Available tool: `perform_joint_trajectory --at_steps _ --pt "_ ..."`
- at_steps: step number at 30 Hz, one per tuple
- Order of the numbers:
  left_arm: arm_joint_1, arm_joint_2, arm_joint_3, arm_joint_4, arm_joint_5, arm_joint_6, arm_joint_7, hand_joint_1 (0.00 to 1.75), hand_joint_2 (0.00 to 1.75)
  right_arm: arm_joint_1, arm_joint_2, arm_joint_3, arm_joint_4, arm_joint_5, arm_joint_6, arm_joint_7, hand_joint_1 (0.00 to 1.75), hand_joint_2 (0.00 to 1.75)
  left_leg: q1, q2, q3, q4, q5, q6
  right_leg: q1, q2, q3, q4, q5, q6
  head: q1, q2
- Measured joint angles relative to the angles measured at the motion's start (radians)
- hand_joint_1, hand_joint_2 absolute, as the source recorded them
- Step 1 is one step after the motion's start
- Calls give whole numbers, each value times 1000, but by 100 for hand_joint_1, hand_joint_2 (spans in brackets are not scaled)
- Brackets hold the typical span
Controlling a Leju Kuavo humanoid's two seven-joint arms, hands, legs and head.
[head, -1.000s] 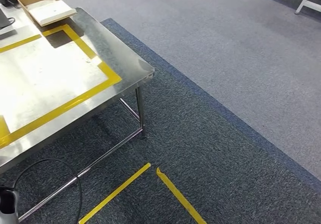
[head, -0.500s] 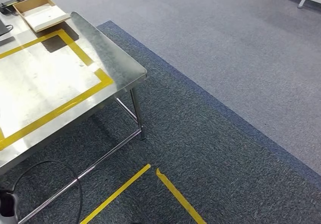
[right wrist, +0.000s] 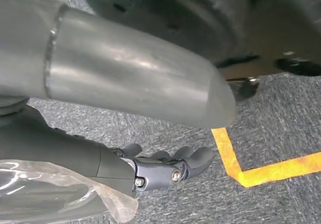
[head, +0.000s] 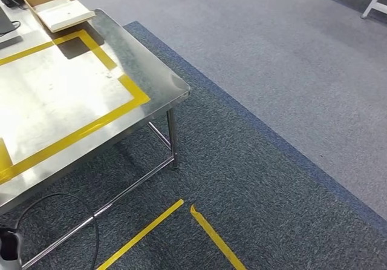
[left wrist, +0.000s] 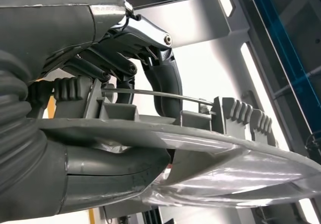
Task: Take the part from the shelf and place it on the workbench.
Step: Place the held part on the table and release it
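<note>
The left hand (left wrist: 125, 73) has the part (left wrist: 212, 148), a long grey moulded piece in clear plastic wrap: dark fingers (left wrist: 159, 78) curl over one face of it, the thick thumb (left wrist: 110, 176) presses along the other, and the piece juts well past the fingertips. On the right wrist camera, the right hand (right wrist: 162, 166) hangs above the dark carpet (right wrist: 265, 113) with its fingers stretched out fairly straight and apart; a crumpled bit of clear plastic film (right wrist: 56, 194) lies against the wrist side, but whether the hand grips anything I cannot tell. Yellow floor tape (right wrist: 242, 163) forms a corner just beyond those fingers. From the head camera, the steel workbench (head: 150, 70) sits at the left, its top marked with a yellow tape rectangle (head: 132, 94), a shallow cardboard box (head: 57, 6) at the far end, and a black cable (head: 68, 200) looping in the air in front.
</note>
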Motion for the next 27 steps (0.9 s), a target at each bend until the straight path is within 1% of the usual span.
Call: perform_joint_trajectory --at_steps 1,2,3,4,5,6,7,9,10,11,12,13,14,15,16,17,18,19,20,21,23,24,25,26,27 --pt "1 0 0 0 0 0 0 175 175 1 0 0 0 0 0 0 0 0 -1 -2 5 0 -3 0 0 0 0 -19 29 -2 0 0" --pt "1 0 0 0 0 0 0 175 175 1 0 0 0 1 0 -1 0 0 -2 -3 11 0 -7 -1 1 0 19 -75 72 -6 0 0" --pt "1 0 0 0 0 0 0 175 175 1 0 0 0 1 0 -1 0 0 -2 -4 17 0 -11 -3 2 1 46 -144 111 -12 0 0" --pt "0 0 0 0 0 0 0 175 175 0 -1 -1 0 1 0 -2 0 0 -4 -4 21 1 -16 -7 4 1 77 -209 137 -19 0 0" --pt "0 0 0 0 0 0 0 175 175 -1 -1 -1 0 2 0 -2 0 0 -5 -4 23 1 -19 -12 6 1 99 -253 148 -24 -1 0" --pt "0 0 -1 0 1 0 0 175 175 -1 -2 -1 0 2 0 -2 0 0 -5 -4 23 1 -21 -17 8 2 110 -272 145 -27 -1 0" --pt "0 0 -1 0 1 0 0 175 175 -1 -2 -1 0 2 0 -3 0 0 -6 -4 23 -1 -22 -22 10 2 116 -279 141 -30 -1 0" --pt "0 0 -1 -1 1 0 0 175 175 1 -2 -1 0 2 2 -4 0 0 -4 -3 26 1 -28 -33 6 2 123 -288 140 -38 -3 0" --pt "-1 0 -1 -2 0 0 0 175 175 2 -2 -2 0 2 3 -4 0 0 -4 -3 21 18 -39 -38 3 1 131 -295 140 -43 -5 0" --pt "-2 1 -1 -2 0 0 0 175 175 1 -1 -2 0 2 4 -5 0 0 -4 -2 5 56 -58 -42 1 0 139 -301 138 -48 -7 0" --pt "-2 1 -1 -2 0 0 0 175 175 1 -1 -2 0 3 4 -6 0 0 -3 -1 -22 113 -83 -46 0 0 146 -303 135 -52 -9 0" --pt "-2 2 -2 -2 0 0 0 175 175 0 -1 -2 0 3 5 -6 0 0 -2 -1 -57 179 -108 -49 0 -1 153 -304 130 -55 -9 0" --pt "0 2 -2 -2 0 0 0 175 175 1 -1 -3 0 4 5 -6 0 0 -1 -1 -89 235 -122 -52 0 0 159 -304 124 -56 -9 0" --pt "2 2 -2 -2 0 0 0 175 175 1 -1 -3 0 4 6 -7 0 0 0 -1 -110 264 -117 -55 0 0 167 -304 118 -56 -9 0" --pt "3 2 -2 -2 0 0 0 175 175 2 -1 -3 0 4 6 -8 0 0 2 -1 -115 257 -92 -56 0 1 176 -303 111 -55 -9 0" --pt "3 2 -2 -2 1 0 0 175 175 3 -1 -3 0 5 6 -8 0 0 4 0 -103 214 -49 -58 -1 2 187 -303 103 -52 -9 0" --pt "3 2 -2 -2 1 0 0 175 175 4 -1 -3 0 5 7 -9 0 0 5 1 -82 152 -6 -58 -2 2 197 -303 95 -48 -9 0" --pt "3 2 -2 -2 1 0 0 175 175 4 -1 -3 0 5 7 -10 0 0 4 2 -59 95 23 -58 -1 2 205 -302 86 -42 -10 0" --pt "2 2 -2 -2 1 0 0 175 175 3 -1 -3 0 5 7 -11 0 0 2 3 -38 50 32 -53 0 2 208 -302 77 -35 -10 0" --pt "2 3 -3 -2 1 0 0 175 175 2 -1 -3 0 6 7 -12 0 0 -1 3 -26 25 25 -45 1 2 212 -303 71 -27 -10 0" --pt "3 6 -3 -2 0 0 0 175 175 0 -1 -3 0 7 7 -14 0 0 -4 1 -14 7 3 -24 0 -1 222 -303 68 -11 -9 0" --pt "5 7 -3 -2 -1 0 0 175 175 -1 -1 -3 0 8 7 -14 0 0 -4 -1 -8 4 0 -15 -1 -1 225 -298 66 -5 -7 0" --pt "5 7 -3 -2 0 0 0 175 175 -2 -1 -3 0 8 7 -15 0 0 -3 -2 1 1 -3 -7 -2 -1 217 -280 59 -1 -6 0" --pt "5 8 -3 -2 0 0 0 175 175 -4 -1 -3 0 8 7 -15 0 0 -1 -2 10 0 -7 -1 -2 -1 194 -242 45 1 -3 0" --pt "6 7 -3 -2 1 0 0 175 175 -5 -1 -3 0 8 7 -16 0 0 -1 -2 18 -2 -12 3 -3 0 155 -184 27 4 0 0"
